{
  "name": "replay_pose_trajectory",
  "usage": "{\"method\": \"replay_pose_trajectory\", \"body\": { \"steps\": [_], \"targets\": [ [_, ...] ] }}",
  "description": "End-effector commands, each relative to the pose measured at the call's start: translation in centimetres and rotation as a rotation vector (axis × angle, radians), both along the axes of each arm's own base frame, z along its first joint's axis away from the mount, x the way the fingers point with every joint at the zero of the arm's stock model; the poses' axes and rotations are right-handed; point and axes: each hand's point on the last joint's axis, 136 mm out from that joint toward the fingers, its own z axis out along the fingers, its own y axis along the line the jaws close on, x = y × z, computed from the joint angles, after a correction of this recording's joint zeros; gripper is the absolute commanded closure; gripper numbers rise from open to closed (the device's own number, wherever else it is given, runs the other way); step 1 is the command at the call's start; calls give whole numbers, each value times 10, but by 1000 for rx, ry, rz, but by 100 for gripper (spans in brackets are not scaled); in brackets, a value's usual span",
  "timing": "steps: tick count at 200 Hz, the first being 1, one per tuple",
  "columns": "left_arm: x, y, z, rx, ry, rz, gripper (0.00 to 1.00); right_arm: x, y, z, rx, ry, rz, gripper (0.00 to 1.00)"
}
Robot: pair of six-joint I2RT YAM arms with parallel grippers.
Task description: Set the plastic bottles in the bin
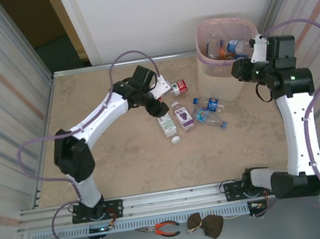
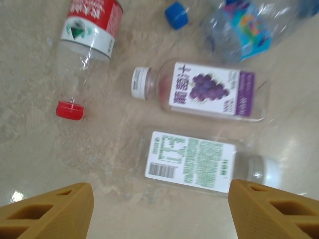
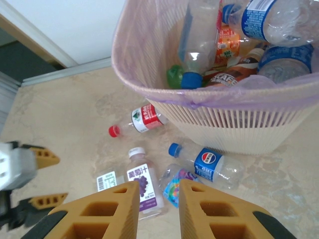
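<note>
Several plastic bottles lie on the table: a red-label bottle (image 1: pixel 176 86), a grape-label bottle (image 1: pixel 184 117), a green-and-white-label bottle (image 1: pixel 166 124), a Pepsi bottle (image 1: pixel 211 103) and a colourful-label bottle (image 1: pixel 210 119). My left gripper (image 2: pixel 159 214) is open well above the green-and-white-label bottle (image 2: pixel 192 163), with the grape-label bottle (image 2: pixel 209 92) beyond it. The pink bin (image 3: pixel 239 124) holds several bottles. My right gripper (image 3: pixel 159 199) hangs beside the bin's rim, its fingers a narrow gap apart and empty.
Pliers (image 1: pixel 163 230) and a brown lump (image 1: pixel 206 225) lie on the front rail below the table. Corrugated walls close in both sides. The bin (image 1: pixel 218 67) stands at the back right, close to the right arm.
</note>
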Motion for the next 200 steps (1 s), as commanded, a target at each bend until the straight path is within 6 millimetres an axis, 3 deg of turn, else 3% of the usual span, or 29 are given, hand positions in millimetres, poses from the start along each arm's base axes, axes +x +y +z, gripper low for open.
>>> {"method": "replay_pose_trajectory", "body": {
  "steps": [1, 50, 80, 83, 129, 200],
  "targets": [
    [13, 13, -18, 103, -7, -106, 28, -14, -6, -5, -42, 16, -3, 73],
    [60, 16, -65, 109, -73, -224, 26, -26, -6, -5, -40, 18, -9, 73],
    [87, 12, -61, 10, -153, -281, 21, -25, -4, -6, -23, 22, -7, 73],
    [89, 12, -73, 9, -137, -286, 20, -25, -4, -7, -21, 26, -6, 73],
    [112, 4, -83, -56, -237, -413, 16, -26, -5, -7, -25, 23, -17, 72],
    [146, -12, -108, -79, -204, -393, 16, -25, -8, -6, -24, 24, -35, 72]
  ]
}}
